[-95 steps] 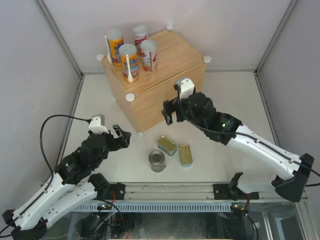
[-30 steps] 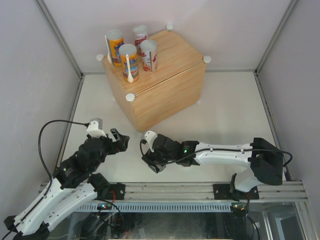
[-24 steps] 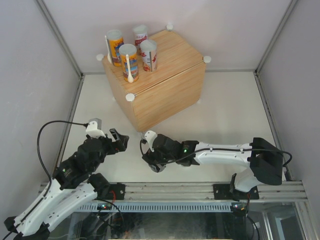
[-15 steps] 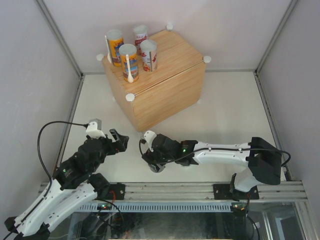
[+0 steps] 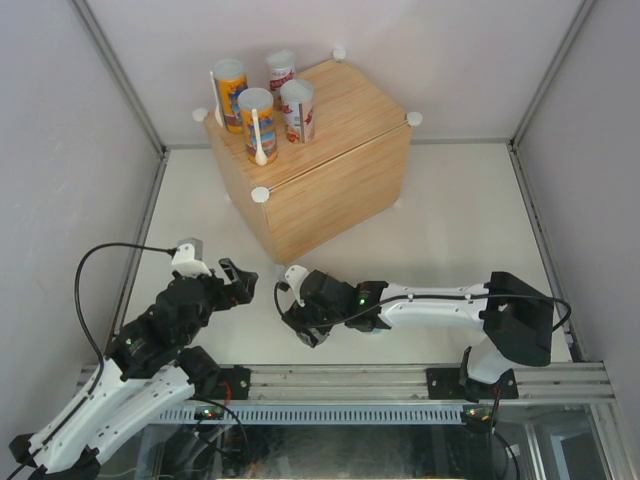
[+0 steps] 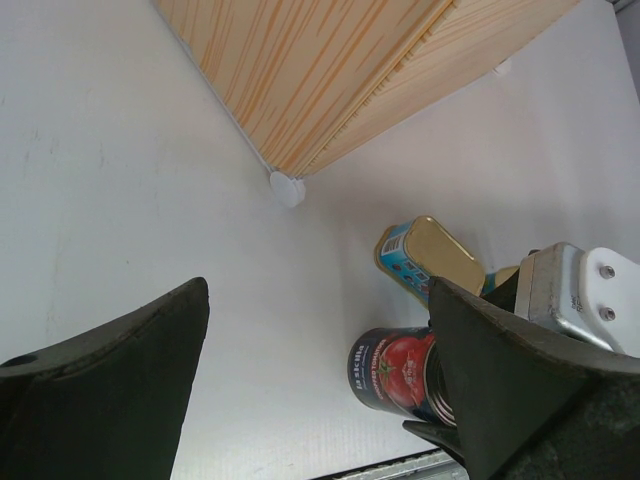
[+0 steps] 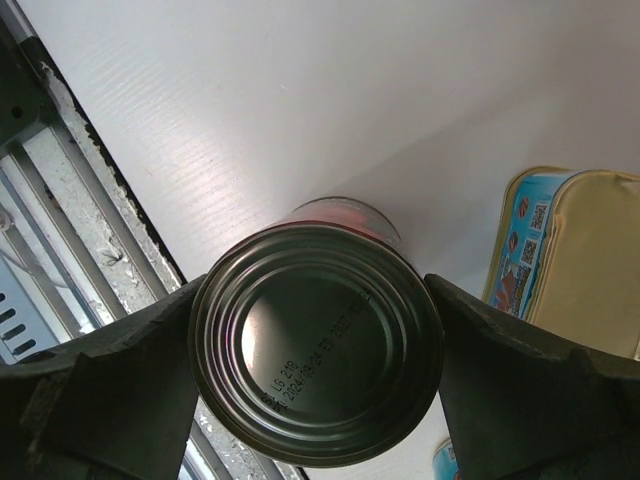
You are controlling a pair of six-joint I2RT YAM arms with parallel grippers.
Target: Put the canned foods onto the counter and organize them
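Observation:
The dark-blue silver-topped can (image 7: 316,352) stands on the table near the front edge. My right gripper (image 5: 303,323) is down over it, with one finger (image 7: 95,395) against each side, shut on it. The can also shows in the left wrist view (image 6: 392,371). Two flat gold-teal tins lie right beside it, one (image 7: 570,255) to its right and one (image 7: 448,463) at the frame's bottom edge; my right arm hides them from above. My left gripper (image 5: 241,281) is open and empty, left of the can. Two orange-blue tubes (image 5: 256,124) and two white-red tubes (image 5: 297,109) stand on the wooden counter (image 5: 340,160).
A metal rail (image 5: 340,381) runs along the table's near edge, close to the can, and shows in the right wrist view (image 7: 60,210). The counter's white foot (image 6: 287,188) sits on the table ahead of my left gripper. Grey walls close in both sides.
My right arm came down from the counter's front to the can and covered the tins. Over the last second it edged slightly left on the can. My left arm barely moved.

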